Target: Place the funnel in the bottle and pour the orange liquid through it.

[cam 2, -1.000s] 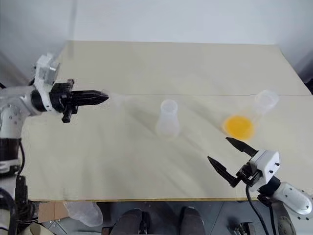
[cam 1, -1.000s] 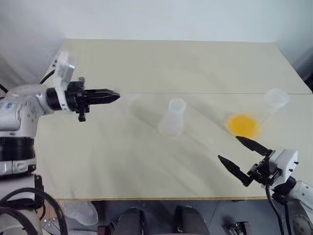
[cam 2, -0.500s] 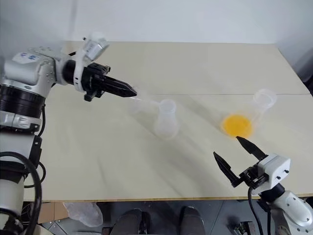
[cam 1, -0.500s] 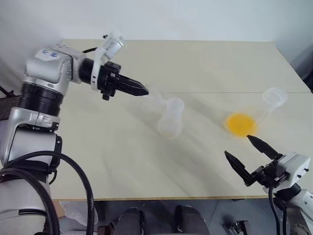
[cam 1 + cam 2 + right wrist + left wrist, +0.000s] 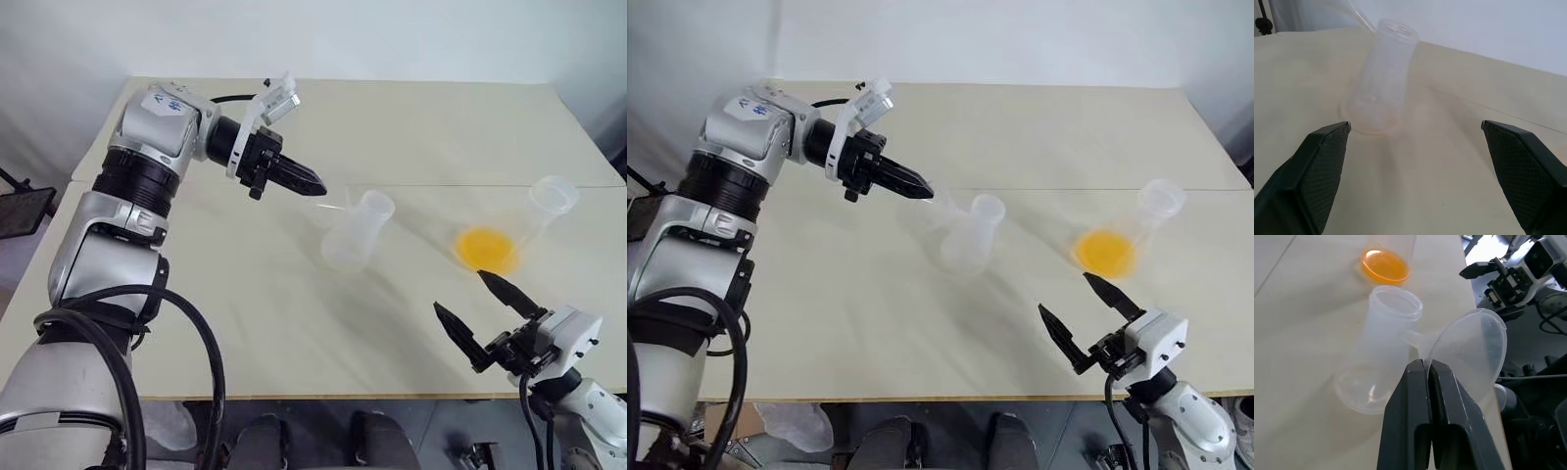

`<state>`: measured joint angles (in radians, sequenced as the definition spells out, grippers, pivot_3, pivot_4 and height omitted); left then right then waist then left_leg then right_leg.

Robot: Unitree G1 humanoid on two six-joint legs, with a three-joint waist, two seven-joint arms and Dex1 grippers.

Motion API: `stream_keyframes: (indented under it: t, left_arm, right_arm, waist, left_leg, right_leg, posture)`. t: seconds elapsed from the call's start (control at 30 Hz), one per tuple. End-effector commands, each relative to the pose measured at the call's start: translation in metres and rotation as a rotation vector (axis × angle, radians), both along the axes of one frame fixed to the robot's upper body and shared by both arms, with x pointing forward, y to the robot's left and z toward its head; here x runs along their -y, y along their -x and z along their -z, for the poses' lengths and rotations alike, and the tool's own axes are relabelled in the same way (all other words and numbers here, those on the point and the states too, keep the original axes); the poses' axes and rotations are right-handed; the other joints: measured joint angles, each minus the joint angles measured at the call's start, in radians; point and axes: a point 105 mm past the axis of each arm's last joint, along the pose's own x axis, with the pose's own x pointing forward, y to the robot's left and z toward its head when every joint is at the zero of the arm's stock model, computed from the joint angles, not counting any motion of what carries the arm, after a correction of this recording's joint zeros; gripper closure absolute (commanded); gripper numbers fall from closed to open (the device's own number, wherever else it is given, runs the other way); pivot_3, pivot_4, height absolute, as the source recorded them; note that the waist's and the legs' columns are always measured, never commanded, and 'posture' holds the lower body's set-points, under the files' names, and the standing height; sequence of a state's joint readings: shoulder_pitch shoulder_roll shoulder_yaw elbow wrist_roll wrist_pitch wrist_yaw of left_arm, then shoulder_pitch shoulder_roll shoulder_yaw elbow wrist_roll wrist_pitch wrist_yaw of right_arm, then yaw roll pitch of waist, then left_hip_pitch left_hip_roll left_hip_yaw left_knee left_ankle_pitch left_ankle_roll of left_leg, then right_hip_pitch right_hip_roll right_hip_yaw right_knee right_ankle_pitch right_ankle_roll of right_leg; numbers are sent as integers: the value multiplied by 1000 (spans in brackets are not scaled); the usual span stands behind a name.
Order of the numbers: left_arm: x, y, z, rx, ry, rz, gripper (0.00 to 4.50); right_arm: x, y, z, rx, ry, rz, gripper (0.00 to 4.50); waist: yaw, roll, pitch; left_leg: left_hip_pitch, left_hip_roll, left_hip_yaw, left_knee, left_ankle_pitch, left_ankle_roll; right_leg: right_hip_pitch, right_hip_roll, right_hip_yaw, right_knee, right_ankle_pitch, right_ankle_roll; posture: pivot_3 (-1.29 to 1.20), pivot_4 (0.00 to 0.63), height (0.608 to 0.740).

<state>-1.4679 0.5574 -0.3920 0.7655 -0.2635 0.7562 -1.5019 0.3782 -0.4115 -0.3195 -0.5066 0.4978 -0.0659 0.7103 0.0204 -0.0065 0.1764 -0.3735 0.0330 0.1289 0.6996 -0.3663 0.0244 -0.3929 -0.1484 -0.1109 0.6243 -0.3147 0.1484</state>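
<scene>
Funnel (image 5: 1469,352) now beside bottle (image 5: 355,233)

A pale beige bench (image 5: 245,294) fills the middle of the frame, with a thin seam running across it. Near its centre stands the bottle (image 5: 355,233), clear and empty. Toward the right edge a second clear flask (image 5: 524,227) holds the orange liquid (image 5: 486,249).

The head's two eyes look down over the table (image 5: 411,127), while both wrist cameras look closely, it seems, at the bottle (image 5: 1376,367).
</scene>
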Motion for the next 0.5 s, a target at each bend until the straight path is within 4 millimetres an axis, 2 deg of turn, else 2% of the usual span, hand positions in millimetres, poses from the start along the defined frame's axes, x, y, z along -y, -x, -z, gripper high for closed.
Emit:
stream_keyframes:
  t: [0.03, 0.23, 0.33, 0.5]
  left_arm:
    - [-10, 8, -24, 45, 3, 59, 4454]
    - [-22, 6, -33, 91, -5, 39, 4454]
    - [-20, 11, -41, 86, 32, 55, 4454]
    - [-15, 18, -38, 65, 17, 96, 4454]
  right_arm:
    - [-4, 4, -9, 47, -4, -6, 0]
    - [-3, 1, -9, 45, -2, -13, 0]
    - [-3, -1, -10, 48, 0, -20, 0]
    - [-4, -2, -10, 49, 1, -28, 0]
  waist:
    - [-1, 0, 0]
    - [1, 0, 0]
    - [3, -1, 0]
    - [1, -1, 1]
  left_leg:
    - [0, 0, 0, 0, 0, 0]
    - [0, 0, 0, 0, 0, 0]
    - [0, 0, 0, 1, 0, 0]
    - [-1, 0, -4, 1, 0, 0]
  right_leg:
    - [0, 0, 0, 0, 0, 0]
    - [0, 0, 0, 0, 0, 0]
    - [0, 0, 0, 0, 0, 0]
    - [0, 0, 0, 0, 0, 0]
  posture:
    - [0, 150, 740]
    - [0, 150, 740]
    - [0, 150, 740]
    - [0, 150, 740]
